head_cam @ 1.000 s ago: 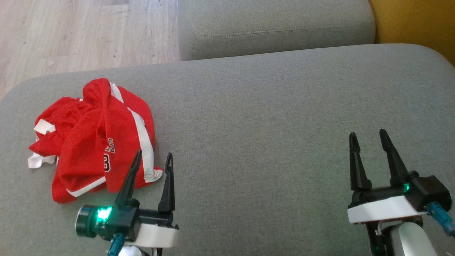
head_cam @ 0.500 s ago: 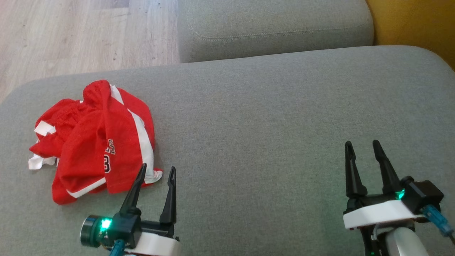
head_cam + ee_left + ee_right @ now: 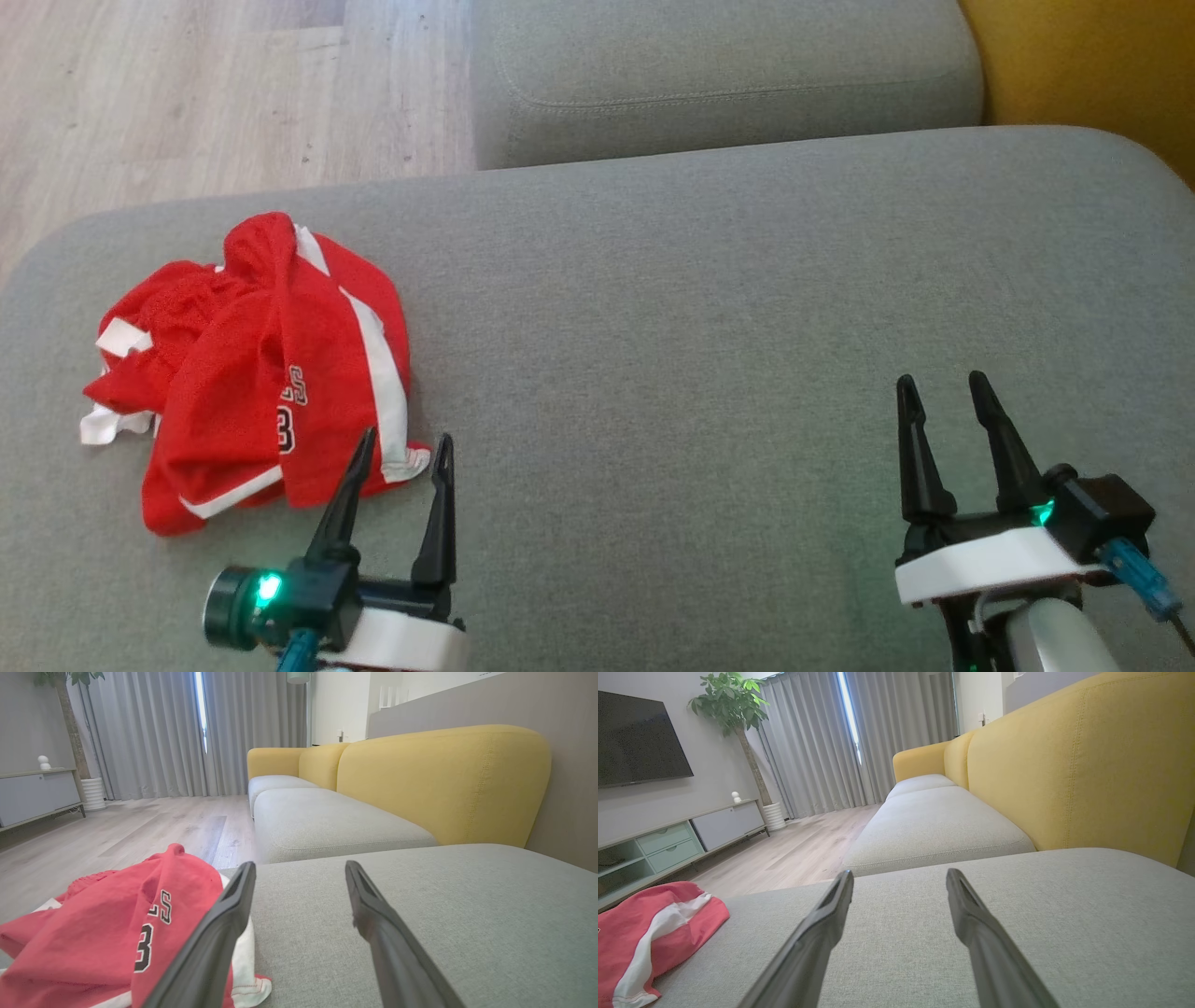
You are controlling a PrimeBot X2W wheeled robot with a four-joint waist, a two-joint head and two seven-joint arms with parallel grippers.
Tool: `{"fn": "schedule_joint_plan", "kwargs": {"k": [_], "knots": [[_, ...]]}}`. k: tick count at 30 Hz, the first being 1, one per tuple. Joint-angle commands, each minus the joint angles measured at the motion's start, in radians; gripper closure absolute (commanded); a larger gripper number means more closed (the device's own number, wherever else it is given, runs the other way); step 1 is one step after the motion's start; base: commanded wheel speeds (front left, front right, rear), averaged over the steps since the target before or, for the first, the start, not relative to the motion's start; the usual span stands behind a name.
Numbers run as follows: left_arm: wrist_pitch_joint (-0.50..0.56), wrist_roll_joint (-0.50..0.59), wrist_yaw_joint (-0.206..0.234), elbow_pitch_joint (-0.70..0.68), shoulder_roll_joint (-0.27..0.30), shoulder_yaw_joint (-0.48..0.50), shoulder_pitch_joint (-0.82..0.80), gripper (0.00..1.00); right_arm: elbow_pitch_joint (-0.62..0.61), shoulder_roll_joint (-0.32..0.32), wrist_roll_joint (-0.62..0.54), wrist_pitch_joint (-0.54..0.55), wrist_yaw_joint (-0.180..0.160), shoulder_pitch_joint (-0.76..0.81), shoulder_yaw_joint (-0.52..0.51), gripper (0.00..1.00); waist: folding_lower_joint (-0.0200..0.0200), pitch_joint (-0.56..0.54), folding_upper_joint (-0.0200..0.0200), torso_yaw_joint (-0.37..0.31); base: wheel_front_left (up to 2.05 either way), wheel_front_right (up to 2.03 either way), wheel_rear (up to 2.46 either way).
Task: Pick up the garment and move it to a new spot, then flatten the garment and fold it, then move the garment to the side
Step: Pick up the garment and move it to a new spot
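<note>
A crumpled red garment (image 3: 252, 373) with white stripes and dark lettering lies in a heap on the left part of the grey sofa cushion (image 3: 700, 308). My left gripper (image 3: 404, 444) hovers open at the heap's near right corner, its fingertips just at the hem, holding nothing. From the left wrist camera the garment (image 3: 107, 933) sits low at the left, beside and partly behind the left finger (image 3: 219, 924). My right gripper (image 3: 938, 387) is open far to the right over bare cushion. The right wrist camera catches the garment (image 3: 649, 933) at its lower left edge.
A second grey seat cushion (image 3: 719, 75) lies beyond the one in front of me, with wooden floor (image 3: 187, 93) to the left and a yellow backrest (image 3: 1092, 65) on the right. A TV cabinet (image 3: 677, 840), a plant and curtains stand across the room.
Both grippers have drawn back toward the bottom of the head view. The picture has shifted slightly downward, a camera move. The garment lies as before.
</note>
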Motion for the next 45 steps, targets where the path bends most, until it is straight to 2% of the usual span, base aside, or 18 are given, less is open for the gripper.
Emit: {"fn": "schedule_joint_plan", "kwargs": {"k": [1,9,18,33,45], "knots": [[-0.009,-0.005,-0.003,-0.033,-0.003,0.043,-0.017,0.00,-0.027,-0.009,0.002,-0.011,-0.001,-0.023,0.028,0.00,0.0000,-0.001,0.0000,0.005,0.00,0.00,0.00],[-0.009,-0.003,-0.001,-0.033,-0.006,0.067,-0.016,0.00,-0.021,-0.009,0.001,-0.011,-0.001,-0.015,0.060,0.00,0.0000,-0.007,0.0000,0.068,0.00,0.00,0.00],[-0.009,0.004,0.008,-0.035,-0.007,0.091,0.002,0.00,-0.018,-0.009,0.020,-0.011,-0.001,0.001,0.104,0.00,0.0000,-0.029,0.0000,0.181,0.00,0.00,0.00],[-0.009,0.020,-0.001,-0.033,-0.008,0.132,0.029,0.00,-0.012,-0.009,0.061,-0.011,-0.001,0.027,0.193,0.00,0.0000,-0.062,0.0000,0.359,0.00,0.00,0.00],[-0.009,0.033,-0.013,-0.038,-0.008,0.161,0.038,0.00,-0.012,-0.009,0.084,-0.011,-0.001,0.030,0.241,0.00,0.0000,-0.068,0.0000,0.418,0.00,0.00,0.00]]}}
